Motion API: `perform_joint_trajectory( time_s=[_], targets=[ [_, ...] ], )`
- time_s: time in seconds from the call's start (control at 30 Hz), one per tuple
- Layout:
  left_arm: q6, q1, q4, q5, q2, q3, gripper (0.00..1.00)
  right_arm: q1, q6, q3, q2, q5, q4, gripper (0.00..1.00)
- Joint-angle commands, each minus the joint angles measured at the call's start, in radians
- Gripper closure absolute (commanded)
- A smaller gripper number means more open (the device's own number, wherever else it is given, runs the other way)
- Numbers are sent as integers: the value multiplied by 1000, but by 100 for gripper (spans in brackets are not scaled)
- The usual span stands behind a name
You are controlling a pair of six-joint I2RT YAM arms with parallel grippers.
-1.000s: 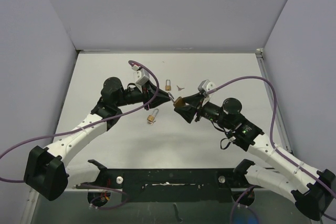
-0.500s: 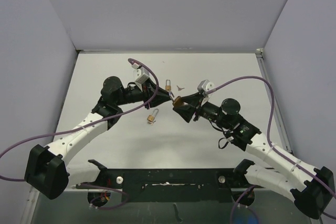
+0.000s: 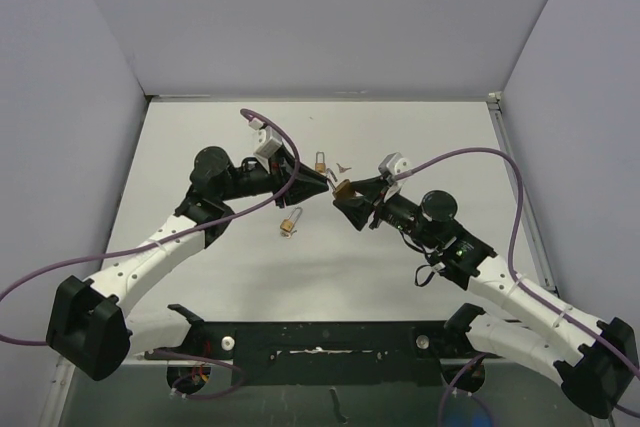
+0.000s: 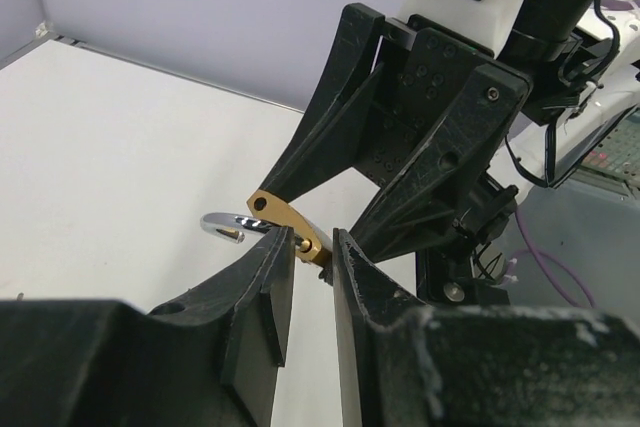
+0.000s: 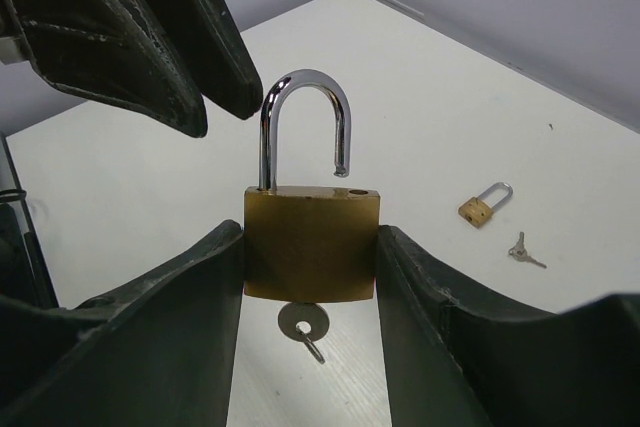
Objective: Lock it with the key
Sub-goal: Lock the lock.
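Note:
A brass padlock with its steel shackle open is clamped by the body in my right gripper, held on its side above the table. A small key sticks out of its underside. In the top view the padlock hangs mid-table between the two grippers. My left gripper points at it from the left. Its fingers sit just beside the shackle's top. In the left wrist view my left gripper has its jaws a narrow gap apart, holding nothing, and the padlock's edge lies right at the fingertips.
A small shut padlock and a loose pair of keys lie just behind the grippers. They also show in the right wrist view, the small padlock and keys. Another small padlock lies in front of the left gripper. Walls enclose three sides.
Both grippers have drifted slightly toward the back. The left fingertips are still beside the padlock's shackle. The right gripper's hold on the padlock is unchanged.

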Motion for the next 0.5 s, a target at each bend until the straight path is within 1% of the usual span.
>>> perform_joint_trajectory(
  time_s=[0.0,0.27,0.37,0.47],
  targets=[
    [-23,-8,77,7,-52,50,79,7,-24,1,-13,24,94,100],
    [-64,-8,54,29,5,89,78,17,-68,14,1,41,98,100],
    [-62,-11,24,23,23,99,81,21,-90,23,3,57,98,100],
    [-19,-13,-49,-21,17,101,83,21,-95,29,-4,45,110,100]
  ],
)
